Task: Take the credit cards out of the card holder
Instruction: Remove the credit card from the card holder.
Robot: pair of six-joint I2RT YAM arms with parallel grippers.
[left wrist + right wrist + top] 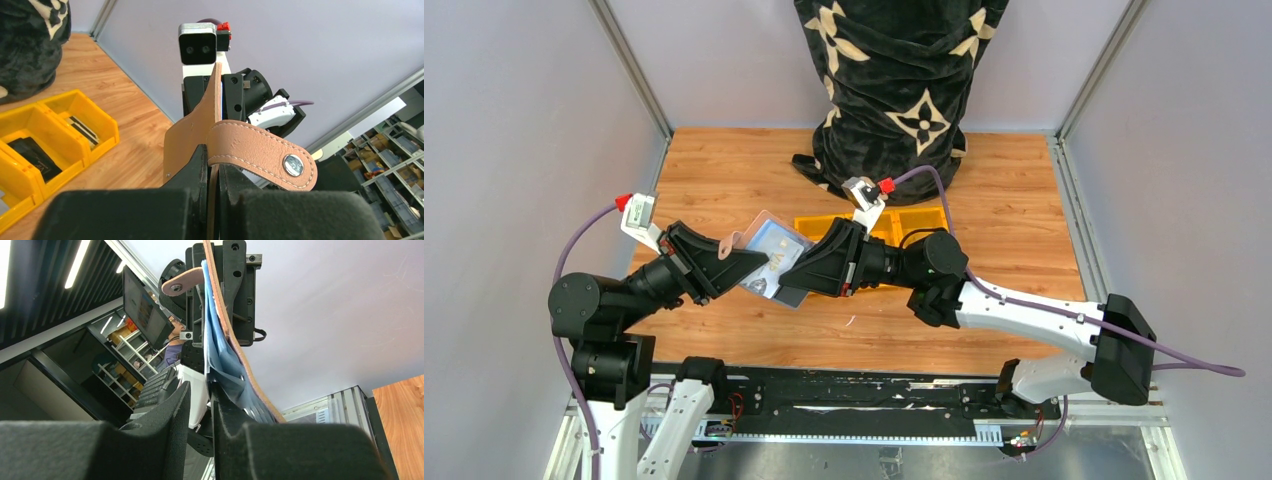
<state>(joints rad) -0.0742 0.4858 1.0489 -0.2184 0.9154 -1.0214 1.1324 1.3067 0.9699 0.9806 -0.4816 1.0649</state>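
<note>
Left gripper [213,162] is clamping the taupe card holder [192,135] edge-on, holding it up off the table between the arms, with its snap strap hanging loose. Blue-grey credit cards [216,347] are sticking out toward the right gripper [200,395]. Its fingers are showing a narrow gap, and I cannot tell whether they are biting the cards. Looks like the extraction step: pinch the exposed card edges squarely and pull straight along the sleeve, left gripping firm, no twisting.
</note>
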